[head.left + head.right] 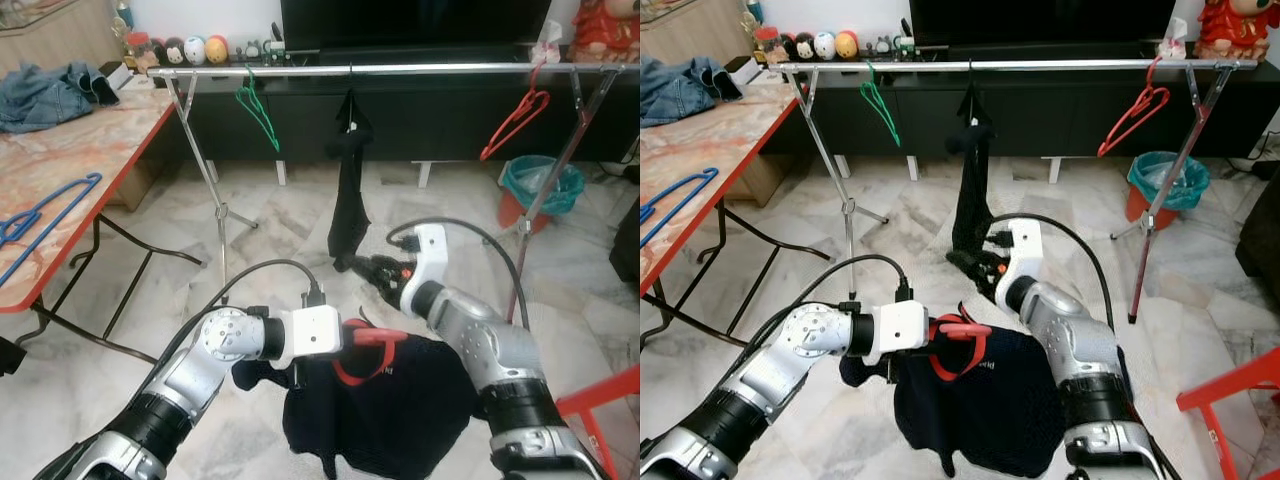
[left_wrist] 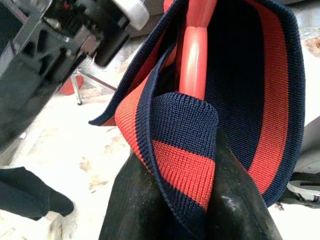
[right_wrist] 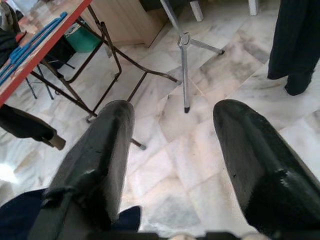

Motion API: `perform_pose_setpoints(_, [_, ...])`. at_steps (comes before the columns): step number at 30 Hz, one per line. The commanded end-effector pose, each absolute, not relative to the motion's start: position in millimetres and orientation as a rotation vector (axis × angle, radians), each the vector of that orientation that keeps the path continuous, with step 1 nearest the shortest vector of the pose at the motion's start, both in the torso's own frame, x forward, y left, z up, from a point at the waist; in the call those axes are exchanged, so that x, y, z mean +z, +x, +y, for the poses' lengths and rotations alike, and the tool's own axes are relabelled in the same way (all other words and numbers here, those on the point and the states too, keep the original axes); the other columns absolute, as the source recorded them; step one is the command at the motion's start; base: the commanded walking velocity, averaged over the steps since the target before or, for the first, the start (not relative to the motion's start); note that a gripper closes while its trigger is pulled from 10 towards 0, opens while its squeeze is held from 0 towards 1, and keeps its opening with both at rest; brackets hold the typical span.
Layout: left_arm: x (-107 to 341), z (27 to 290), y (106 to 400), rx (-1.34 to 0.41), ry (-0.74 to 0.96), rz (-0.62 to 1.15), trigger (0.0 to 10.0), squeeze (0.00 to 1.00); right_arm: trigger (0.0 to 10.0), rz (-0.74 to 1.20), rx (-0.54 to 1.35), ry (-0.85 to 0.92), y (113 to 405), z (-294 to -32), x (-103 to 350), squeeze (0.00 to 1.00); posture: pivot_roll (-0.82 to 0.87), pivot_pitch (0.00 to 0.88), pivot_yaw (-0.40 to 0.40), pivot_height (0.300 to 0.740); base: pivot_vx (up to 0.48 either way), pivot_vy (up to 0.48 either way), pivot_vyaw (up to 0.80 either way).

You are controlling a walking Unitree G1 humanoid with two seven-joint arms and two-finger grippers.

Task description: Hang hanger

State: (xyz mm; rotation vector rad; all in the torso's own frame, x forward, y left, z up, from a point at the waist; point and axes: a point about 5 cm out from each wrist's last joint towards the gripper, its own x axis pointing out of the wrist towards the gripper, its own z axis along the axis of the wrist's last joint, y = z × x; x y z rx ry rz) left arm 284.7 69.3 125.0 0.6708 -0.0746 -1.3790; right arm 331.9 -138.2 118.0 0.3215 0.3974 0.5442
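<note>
A navy shirt (image 1: 400,410) with a red-and-navy striped collar (image 2: 185,150) hangs low over the floor with a red hanger (image 1: 375,337) pushed into its neck. My left gripper (image 1: 348,336) is shut on the collar, and the hanger's red bar (image 2: 194,55) rises just beyond its fingers (image 2: 135,205). My right gripper (image 1: 365,268) is open and holds nothing. It sits just above the shirt, beside the hem of a black garment (image 1: 350,190) that hangs from the silver clothes rail (image 1: 420,69). In the right wrist view its fingers (image 3: 100,160) stand wide apart over bare floor.
An empty green hanger (image 1: 258,110) and an empty red one (image 1: 515,120) hang on the rail. The rail's legs (image 1: 215,200) spread on the marble floor. A table (image 1: 70,160) at left holds a blue hanger (image 1: 40,215) and jeans. A teal bin (image 1: 540,185) stands at right.
</note>
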Motion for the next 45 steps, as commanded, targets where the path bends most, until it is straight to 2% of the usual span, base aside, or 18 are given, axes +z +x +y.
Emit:
perform_pose_setpoints(1, [128.2,69.4,283.3,-1.385,0.686,-0.093,10.0,0.00,10.0,0.293,0.593,0.285,331.5,-140.0,135.6,0.00,-0.01,0.035,0.034,0.740,0.000,0.000,0.00])
perform_pose_setpoints(8, [123.7,70.7,283.6,-1.386,0.690,-0.073,10.0,0.00,10.0,0.106,0.662,0.238,322.0,-171.5,161.7,0.00,-0.01,0.025,0.034,0.740,0.000,0.000,0.00])
perform_pose_setpoints(12, [122.1,73.1,284.3,-1.383,0.702,-0.062,10.0,0.00,10.0,0.022,0.792,0.177,304.6,-184.9,175.5,0.00,-0.02,0.021,0.035,0.740,0.000,0.000,0.00])
perform_pose_setpoints(15, [121.2,77.9,285.3,-1.378,0.709,-0.047,10.0,0.00,10.0,0.051,0.902,0.072,281.4,-206.3,173.8,0.00,-0.02,0.014,0.036,0.740,0.000,0.000,0.00])
perform_pose_setpoints(21, [119.1,83.2,287.1,-1.374,0.721,-0.030,10.0,0.00,10.0,0.153,1.024,0.002,255.4,-225.1,159.5,0.00,-0.02,0.001,0.042,0.740,0.000,0.000,0.00])
perform_pose_setpoints(26, [118.4,84.4,288.1,-1.376,0.717,-0.019,10.0,0.00,10.0,0.230,1.183,0.039,231.0,-229.9,145.0,0.00,-0.02,0.000,0.045,0.740,0.000,0.000,0.00])
perform_pose_setpoints(30, [118.1,85.5,286.3,-1.407,0.711,0.011,10.0,0.00,10.0,0.312,1.261,-0.002,219.4,-227.4,127.1,0.00,-0.02,0.000,0.046,0.740,0.000,0.000,0.00])
perform_pose_setpoints(35, [118.4,87.5,283.1,-1.446,0.685,0.045,10.0,0.00,10.0,0.326,1.291,-0.007,217.6,-225.9,121.3,0.00,-0.01,0.000,0.045,0.740,0.000,0.000,0.00])
perform_pose_setpoints(43, [120.8,89.4,280.3,-1.490,0.671,0.073,10.0,0.00,10.0,0.361,1.338,-0.159,218.5,-225.4,108.4,0.00,-0.01,0.000,0.040,0.740,0.000,0.000,0.00])
perform_pose_setpoints(44, [121.2,89.2,280.2,-1.493,0.670,0.074,10.0,0.00,10.0,0.362,1.341,-0.161,219.3,-224.9,108.0,0.24,-0.01,0.000,0.040,0.740,0.000,0.000,0.00])
perform_pose_setpoints(45, [122.2,88.6,280.0,-1.497,0.670,0.074,10.0,0.00,10.0,0.344,1.347,-0.162,220.9,-223.8,109.0,1.00,-0.01,0.000,0.038,0.740,0.000,0.000,0.00])
